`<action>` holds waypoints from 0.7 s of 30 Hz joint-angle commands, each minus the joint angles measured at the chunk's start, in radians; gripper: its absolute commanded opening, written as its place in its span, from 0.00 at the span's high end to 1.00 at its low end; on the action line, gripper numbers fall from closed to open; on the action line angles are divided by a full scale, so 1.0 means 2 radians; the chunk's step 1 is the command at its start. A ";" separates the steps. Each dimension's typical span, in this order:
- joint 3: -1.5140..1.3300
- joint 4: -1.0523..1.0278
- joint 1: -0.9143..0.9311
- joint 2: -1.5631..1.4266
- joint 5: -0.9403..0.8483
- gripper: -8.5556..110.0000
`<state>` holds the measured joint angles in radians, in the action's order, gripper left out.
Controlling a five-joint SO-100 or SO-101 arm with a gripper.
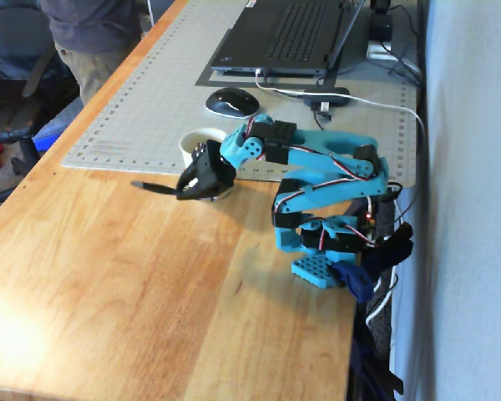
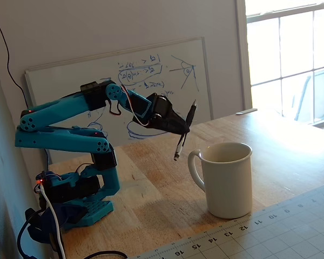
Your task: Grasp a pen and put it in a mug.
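Note:
The dark pen (image 1: pixel 153 187) is lifted off the table, and my gripper (image 1: pixel 189 189) is shut on it. In a fixed view it sticks out to the left of the jaws, nearly level. Seen from the other side, the pen (image 2: pixel 179 148) hangs steeply in the gripper (image 2: pixel 184 128), tip up, above and left of the mug (image 2: pixel 228 182). The cream-white mug (image 1: pixel 191 139) stands upright at the cutting mat's edge, mostly hidden behind the gripper in the first fixed view. The pen is outside the mug.
A grey cutting mat (image 1: pixel 142 100) carries a black mouse (image 1: pixel 231 102) and a laptop (image 1: pixel 288 33). A whiteboard (image 2: pixel 167 70) leans on the wall behind the arm. The blue arm base (image 1: pixel 326 242) sits at the table's right edge. A person (image 1: pixel 92 33) stands at far left.

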<state>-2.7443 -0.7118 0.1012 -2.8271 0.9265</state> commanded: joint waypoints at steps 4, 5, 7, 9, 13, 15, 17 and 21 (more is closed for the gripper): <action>0.016 0.161 -0.012 -0.042 0.141 0.91; 0.015 0.184 -0.010 -0.044 0.154 0.91; 0.009 0.225 0.006 -0.044 0.171 0.91; 0.008 0.258 0.037 -0.044 0.176 0.91; 0.008 0.307 0.095 -0.051 0.176 0.91; 0.008 0.319 0.120 -0.069 0.180 0.91; 0.008 0.324 0.141 -0.091 0.183 0.91; 0.008 0.326 0.198 -0.118 0.183 0.91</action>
<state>-2.7443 -0.0982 0.4142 -3.0158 1.2809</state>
